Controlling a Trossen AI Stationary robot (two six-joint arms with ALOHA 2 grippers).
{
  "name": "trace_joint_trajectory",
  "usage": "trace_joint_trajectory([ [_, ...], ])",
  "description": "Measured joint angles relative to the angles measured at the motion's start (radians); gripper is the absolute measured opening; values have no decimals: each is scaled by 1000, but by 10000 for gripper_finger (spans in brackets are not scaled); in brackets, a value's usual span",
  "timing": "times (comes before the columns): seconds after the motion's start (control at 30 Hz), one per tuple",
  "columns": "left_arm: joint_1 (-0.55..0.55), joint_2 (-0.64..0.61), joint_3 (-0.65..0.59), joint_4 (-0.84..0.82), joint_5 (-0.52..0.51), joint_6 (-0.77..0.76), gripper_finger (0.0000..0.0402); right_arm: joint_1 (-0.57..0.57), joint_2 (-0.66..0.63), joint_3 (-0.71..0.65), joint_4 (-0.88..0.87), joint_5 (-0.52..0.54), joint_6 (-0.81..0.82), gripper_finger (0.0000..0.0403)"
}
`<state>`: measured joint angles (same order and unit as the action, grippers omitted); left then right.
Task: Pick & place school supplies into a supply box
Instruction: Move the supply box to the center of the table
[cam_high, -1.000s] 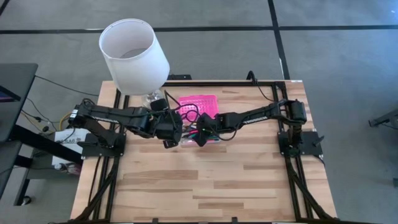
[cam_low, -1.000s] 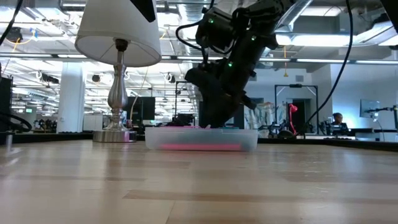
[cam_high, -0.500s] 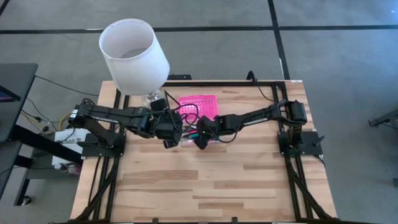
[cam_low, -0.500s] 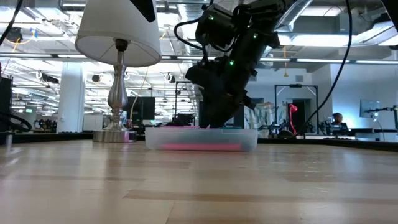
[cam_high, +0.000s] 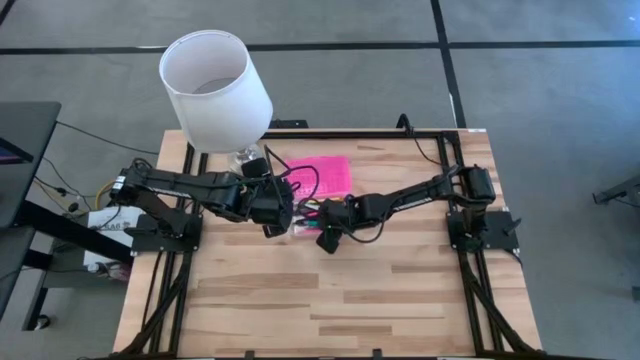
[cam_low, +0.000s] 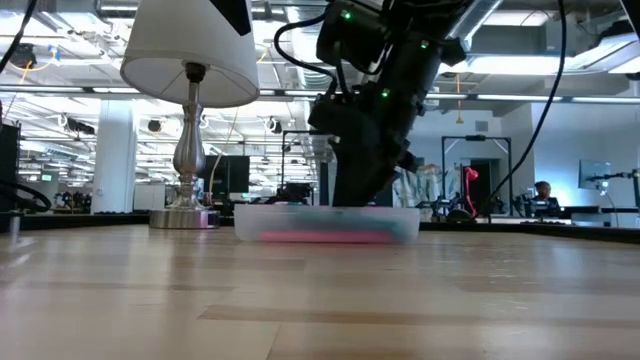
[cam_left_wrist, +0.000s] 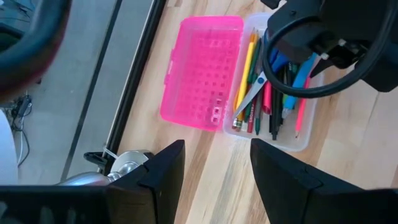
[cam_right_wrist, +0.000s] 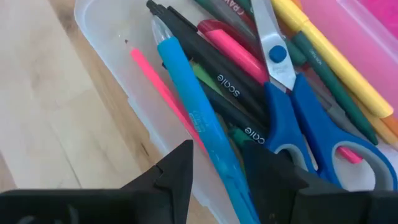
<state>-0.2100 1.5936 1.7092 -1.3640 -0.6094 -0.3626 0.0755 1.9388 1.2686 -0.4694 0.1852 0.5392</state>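
Observation:
The supply box is open: its clear tray sits on the table with the pink ribbed lid folded flat on the far side. Several pens and pencils lie in the tray, among them a light blue pen, a pink pencil and blue-handled scissors. My right gripper is open, pointing down over the tray's near wall, with the blue pen running under the gap between its fingers. My left gripper hangs open above the table, left of the tray.
A lamp with a big white shade stands at the table's far left, its metal base close to my left gripper. Bare wooden table stretches from the box to the near edge.
My right gripper has moved a little toward the table's near edge, from over the middle of the tray to its near wall, rolling slightly. More of the pink lid now shows behind it. The gap between its fingers has not changed.

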Motion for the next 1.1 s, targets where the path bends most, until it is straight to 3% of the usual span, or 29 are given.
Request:
trace_joint_trajectory([
  [1.1,9,0,0,0,-32,26,178,163,-8,-1,-275,-56,-64,134],
])
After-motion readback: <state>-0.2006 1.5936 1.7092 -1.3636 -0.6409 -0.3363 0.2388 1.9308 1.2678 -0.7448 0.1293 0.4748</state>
